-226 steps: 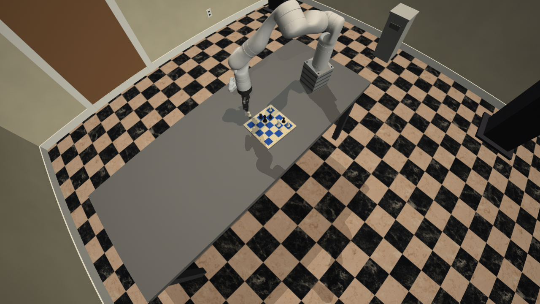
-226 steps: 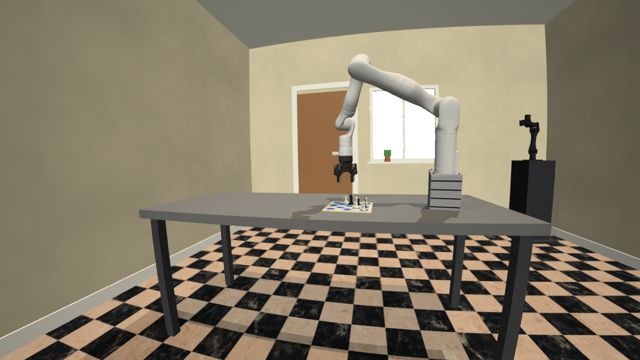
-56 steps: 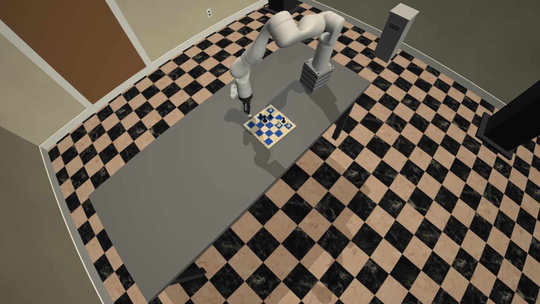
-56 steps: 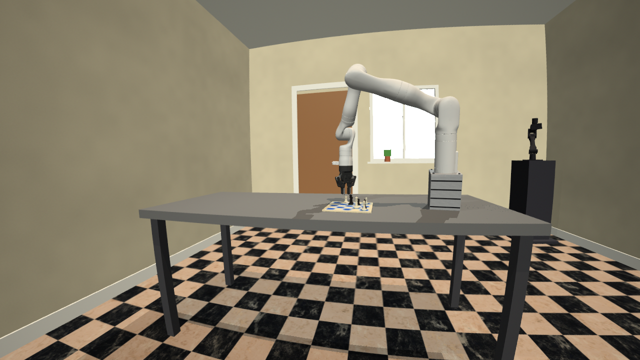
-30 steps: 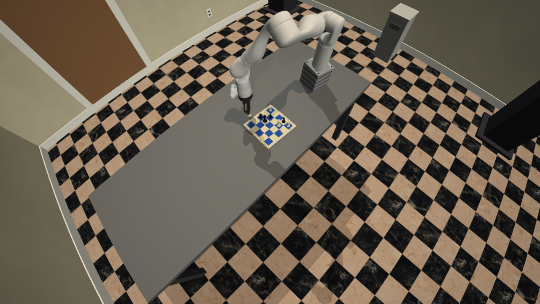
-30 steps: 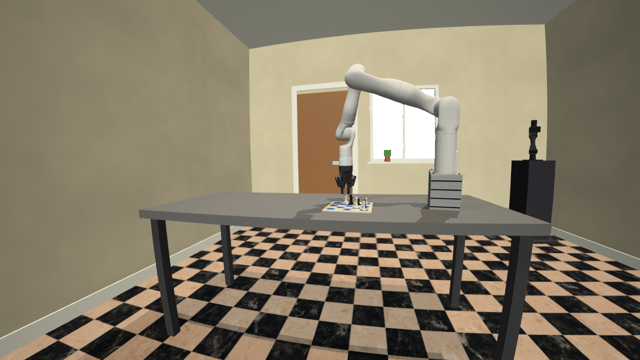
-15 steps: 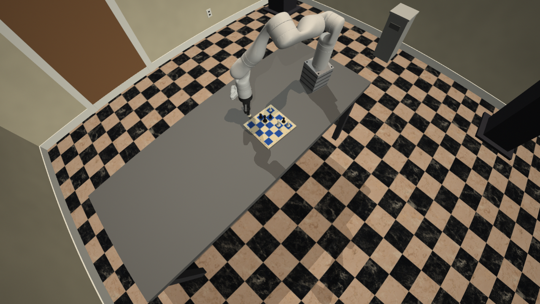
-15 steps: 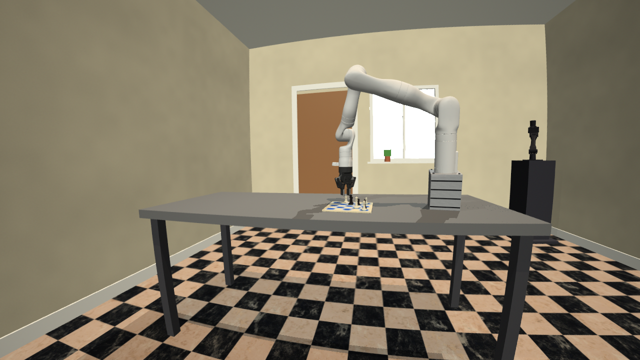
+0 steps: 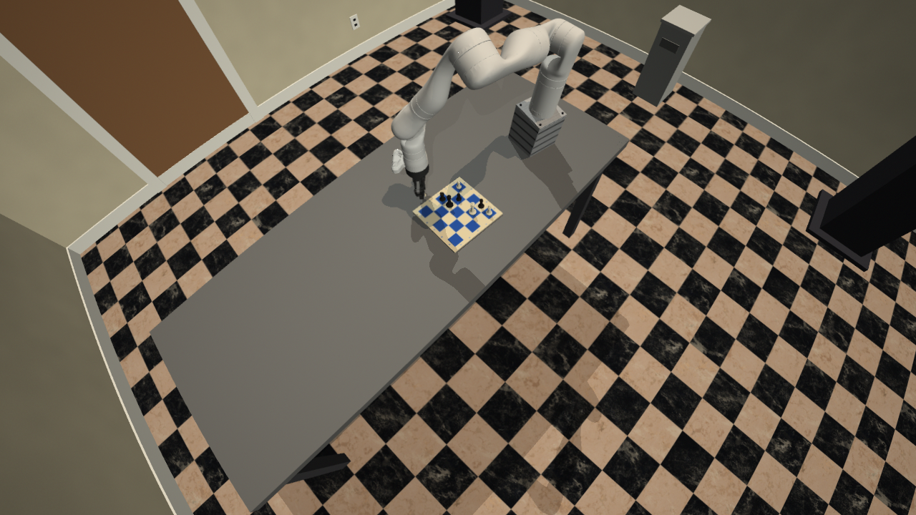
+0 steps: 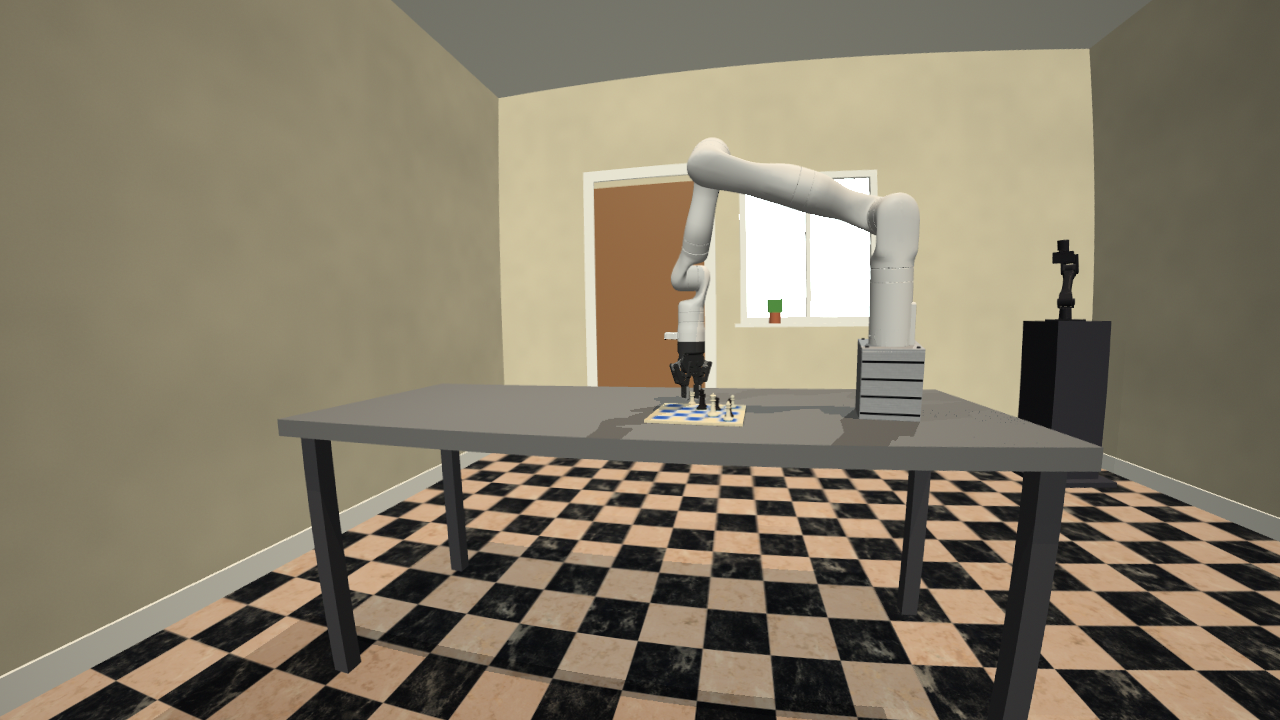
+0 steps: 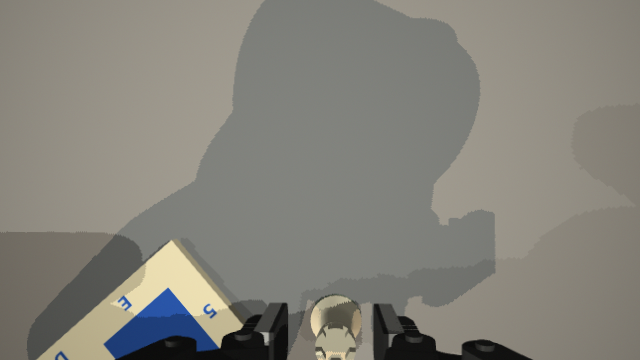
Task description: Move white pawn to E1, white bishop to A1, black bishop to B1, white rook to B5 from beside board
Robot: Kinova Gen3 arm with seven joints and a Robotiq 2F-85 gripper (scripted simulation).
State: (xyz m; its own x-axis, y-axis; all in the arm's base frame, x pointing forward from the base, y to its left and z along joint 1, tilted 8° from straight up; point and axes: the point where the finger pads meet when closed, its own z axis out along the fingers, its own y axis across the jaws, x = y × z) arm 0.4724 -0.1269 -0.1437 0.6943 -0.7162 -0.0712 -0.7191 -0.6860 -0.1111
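Lining up the rook pick seems the step in hand: in the wrist view, the board (image 9: 456, 248) (image 10: 694, 422) (image 11: 172, 262) lies left, then the white rook (image 11: 336, 340) stands beside it, between the part-open jaws of the gripper (image 9: 420, 194) (image 10: 691, 394) (image 11: 330, 328), ungripped; closing evenly should come before lifting toward B5.

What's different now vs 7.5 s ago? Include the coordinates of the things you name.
The tool (image 9: 421, 194) (image 10: 691, 392) (image 11: 330, 328) came down to the white rook (image 10: 691, 401) (image 11: 335, 344); its fingers narrowed around it, gaps remaining. Nothing gripped or released. Rook and board (image 9: 455, 248) (image 10: 693, 422) (image 11: 172, 262) look unmoved.
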